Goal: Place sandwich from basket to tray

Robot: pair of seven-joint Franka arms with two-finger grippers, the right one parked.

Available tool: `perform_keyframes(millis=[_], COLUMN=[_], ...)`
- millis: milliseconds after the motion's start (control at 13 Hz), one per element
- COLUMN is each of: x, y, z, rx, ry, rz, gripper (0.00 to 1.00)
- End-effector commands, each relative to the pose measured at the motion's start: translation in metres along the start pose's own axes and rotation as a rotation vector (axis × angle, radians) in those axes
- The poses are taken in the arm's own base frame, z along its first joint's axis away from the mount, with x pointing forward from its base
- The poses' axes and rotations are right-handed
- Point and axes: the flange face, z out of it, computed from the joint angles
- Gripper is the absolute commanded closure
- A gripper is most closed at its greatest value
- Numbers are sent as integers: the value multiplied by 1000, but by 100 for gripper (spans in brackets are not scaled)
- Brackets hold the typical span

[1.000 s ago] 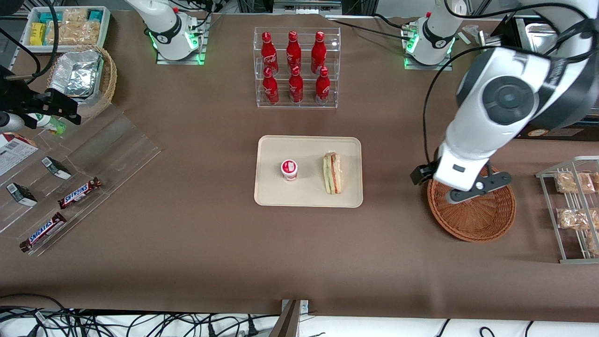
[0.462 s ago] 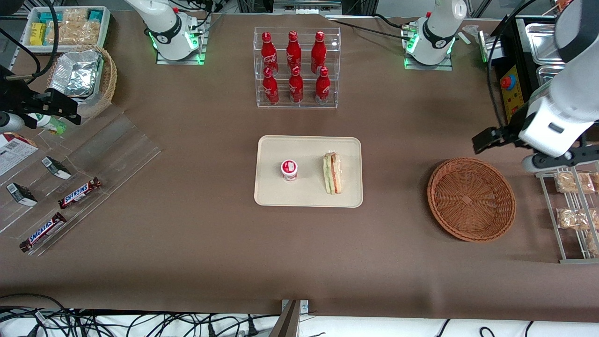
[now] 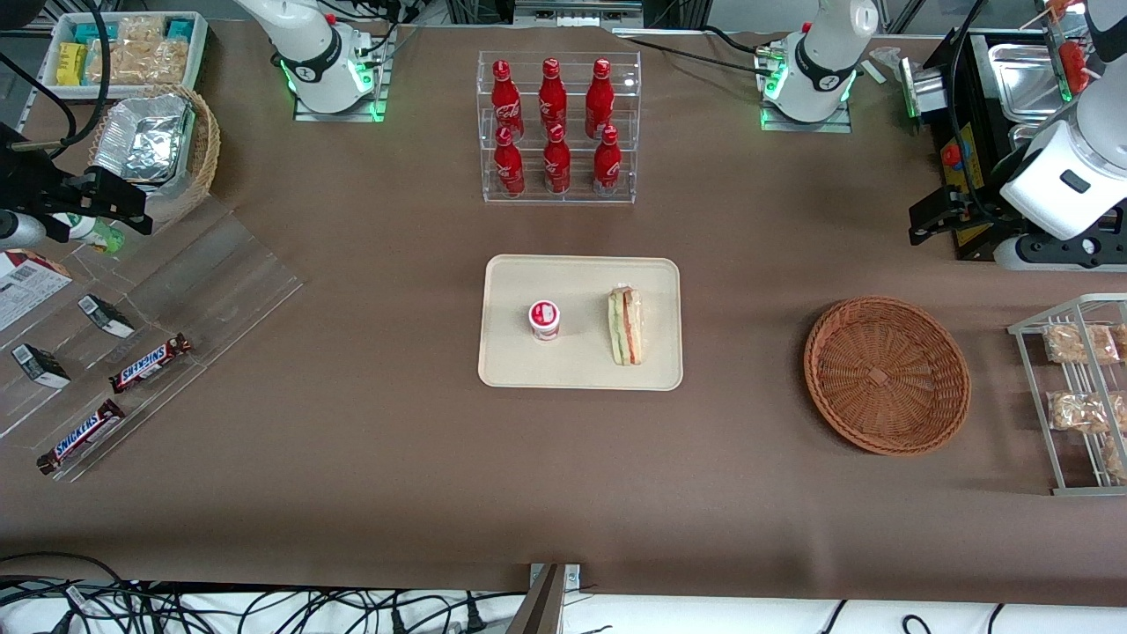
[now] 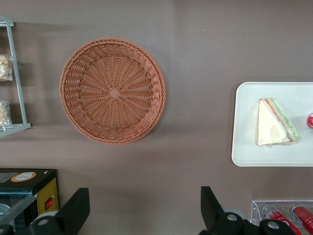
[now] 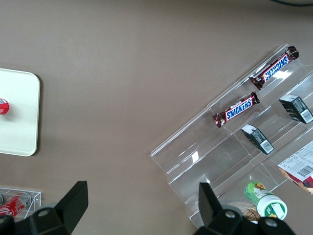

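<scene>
The wrapped sandwich (image 3: 626,327) (image 4: 275,122) lies on the cream tray (image 3: 581,370) (image 4: 244,147) at the middle of the table, beside a small red-lidded cup (image 3: 544,319). The round brown wicker basket (image 3: 887,374) (image 4: 113,91) stands empty, toward the working arm's end of the table. My gripper (image 3: 1043,255) (image 4: 144,192) hangs high above the table, farther from the front camera than the basket and farther toward the working arm's end. Its fingers are spread wide, with nothing between them.
A clear rack of red bottles (image 3: 557,123) stands farther from the front camera than the tray. A wire rack with snack packs (image 3: 1079,387) is beside the basket. A black box (image 3: 968,176) is near my gripper. A clear stand with Snickers bars (image 3: 132,352) lies toward the parked arm's end.
My arm has pulled back from over the basket, up and away toward the working arm's end of the table. The basket now shows fully. The sandwich and tray have not moved.
</scene>
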Motion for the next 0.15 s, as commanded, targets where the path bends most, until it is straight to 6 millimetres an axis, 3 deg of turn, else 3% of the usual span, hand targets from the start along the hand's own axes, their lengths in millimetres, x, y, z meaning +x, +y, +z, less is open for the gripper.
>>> perform_keyframes(millis=[0,77], x=[-8,-8], y=[0,1], z=[0,0], rx=[-24,-47], ry=[-6,-7], rz=[74,111], gripper=[0,0])
